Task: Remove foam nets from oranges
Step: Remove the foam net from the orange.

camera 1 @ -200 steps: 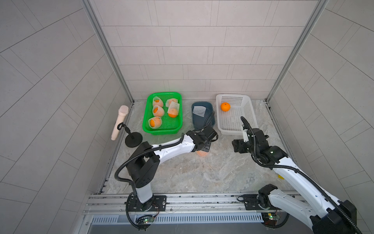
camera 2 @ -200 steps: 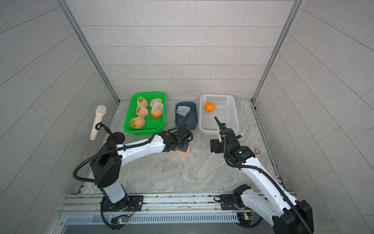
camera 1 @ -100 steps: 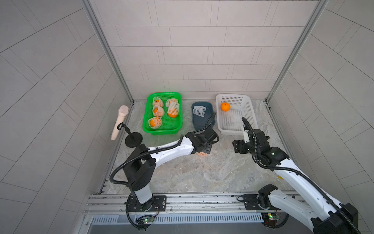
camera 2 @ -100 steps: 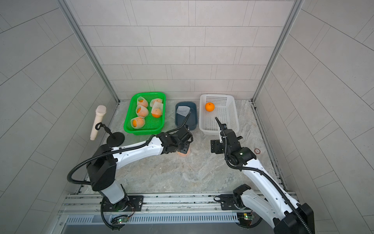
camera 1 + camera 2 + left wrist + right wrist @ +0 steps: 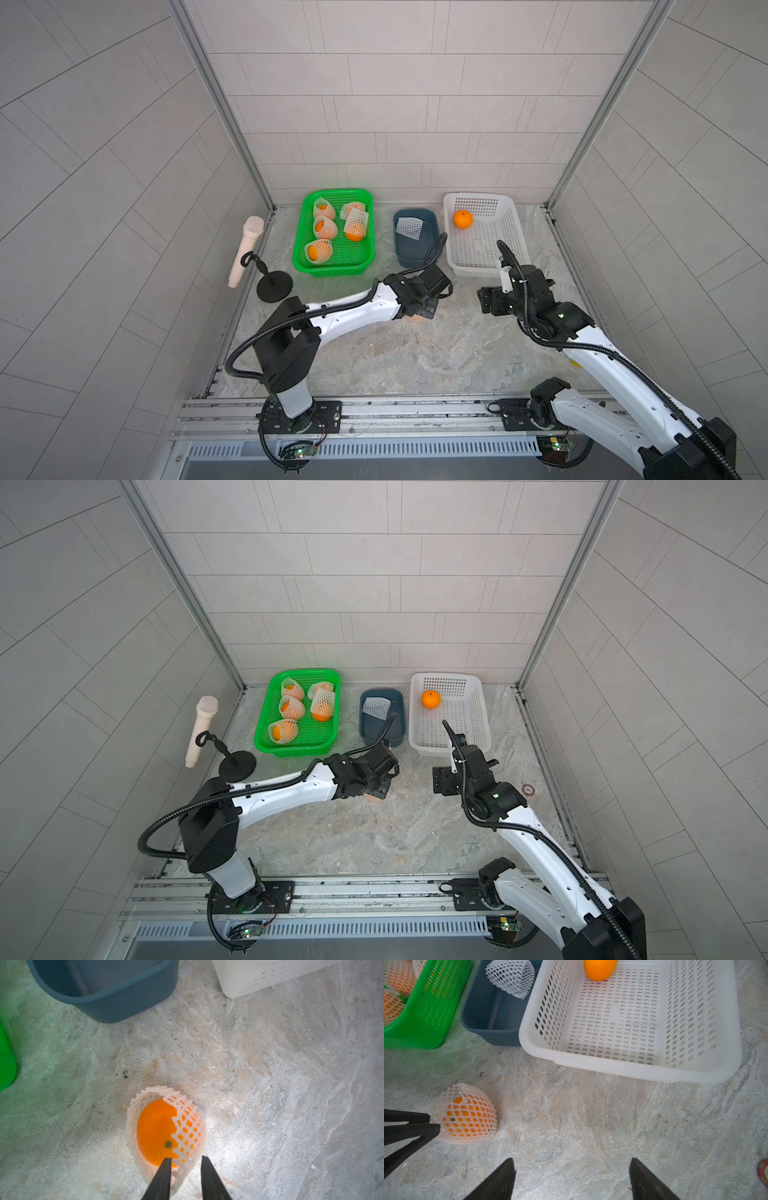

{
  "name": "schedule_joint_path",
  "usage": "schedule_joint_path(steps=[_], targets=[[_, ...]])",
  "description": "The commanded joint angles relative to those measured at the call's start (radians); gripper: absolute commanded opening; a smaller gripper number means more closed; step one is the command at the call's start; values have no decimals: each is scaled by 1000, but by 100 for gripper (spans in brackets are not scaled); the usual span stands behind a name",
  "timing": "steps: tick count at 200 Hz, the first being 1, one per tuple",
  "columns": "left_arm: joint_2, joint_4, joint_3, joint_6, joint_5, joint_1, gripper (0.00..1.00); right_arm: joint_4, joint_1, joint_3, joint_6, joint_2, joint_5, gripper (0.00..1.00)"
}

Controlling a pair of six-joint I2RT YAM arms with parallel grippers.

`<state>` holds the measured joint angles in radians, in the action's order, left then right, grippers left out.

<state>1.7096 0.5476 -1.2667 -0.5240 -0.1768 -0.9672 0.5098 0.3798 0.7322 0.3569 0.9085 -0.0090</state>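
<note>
On the stone floor lies an orange (image 5: 155,1126) half wrapped in a white foam net (image 5: 188,1126), seen from the side in the right wrist view (image 5: 467,1120). My left gripper (image 5: 186,1157) is low over it, open by a narrow gap. One finger (image 5: 166,1169) lies over the fruit inside the net's mouth and the other sits outside the net wall. Both top views show only a sliver of this orange (image 5: 415,319) under the left gripper (image 5: 376,791). My right gripper (image 5: 571,1159) hovers wide open and holds nothing, to the right of the netted orange.
A green basket (image 5: 332,270) at the back holds several netted oranges. Beside it a blue bin (image 5: 415,257) contains a loose net (image 5: 409,227), and a white basket (image 5: 473,270) holds a bare orange (image 5: 462,219). A beige microphone on a black stand (image 5: 274,286) is at the left wall.
The left gripper's jaws have narrowed around the net's wall on the floor orange. The right arm has barely moved.
</note>
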Motion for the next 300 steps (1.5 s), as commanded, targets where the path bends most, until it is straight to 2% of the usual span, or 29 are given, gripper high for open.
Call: schedule_joint_path(steps=[1,31,85,102,108,129,158,211,230,266,300], targets=[[16,35,2,-16,-29,-5,30,16,4,-8,13,-20,21,87],[17,39,1,-16,-35,-7,29,16,4,-8,13,-21,21,87],[-12,53,-5,-5,-48,-7,11,15,4,-9,12,-23,21,87],[-21,58,-8,0,-49,-8,10,13,4,-8,12,-22,21,87],[-21,60,-8,1,-50,-6,13,13,4,-8,11,-22,21,87],[-11,71,-15,2,-61,-7,33,11,4,-9,12,-22,21,87],[14,77,-29,3,-61,-7,49,11,4,-8,11,-23,23,87],[51,66,-40,7,-41,-6,51,13,4,-9,13,-23,24,87],[62,59,-40,8,-32,-6,48,16,4,-8,12,-25,24,87],[53,61,-47,12,-32,-6,24,19,4,-11,14,-32,26,87],[22,85,-58,28,-52,-7,14,16,4,-16,14,-33,24,87]])
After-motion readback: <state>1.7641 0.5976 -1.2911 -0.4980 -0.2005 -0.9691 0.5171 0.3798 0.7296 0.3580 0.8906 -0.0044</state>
